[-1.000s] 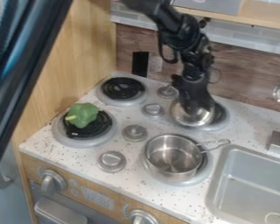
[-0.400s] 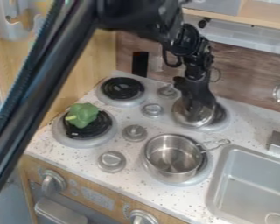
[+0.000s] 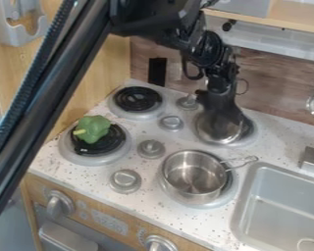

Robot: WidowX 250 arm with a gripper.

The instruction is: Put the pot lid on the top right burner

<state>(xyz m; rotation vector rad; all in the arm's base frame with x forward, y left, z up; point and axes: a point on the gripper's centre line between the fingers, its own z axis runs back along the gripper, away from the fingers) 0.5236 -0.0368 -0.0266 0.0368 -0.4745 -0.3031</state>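
My black gripper point(image 3: 223, 118) hangs over the top right burner point(image 3: 248, 139), shut on the pot lid. The shiny metal pot lid point(image 3: 214, 132) sits beneath it, over the left and middle part of that burner; the gripper hides the lid's knob and upper right side. Dark coil shows past the lid's right edge. I cannot tell whether the lid touches the burner.
In front of the lid, an open metal pot point(image 3: 194, 177) stands on the lower right burner, its handle pointing right. A green pepper toy point(image 3: 92, 129) lies on the lower left burner. The top left burner point(image 3: 139, 99) is bare. A sink point(image 3: 284, 206) lies at the right.
The gripper and the lid have shifted slightly right and toward the front together. The arm's upper part has swung further into view at the top.
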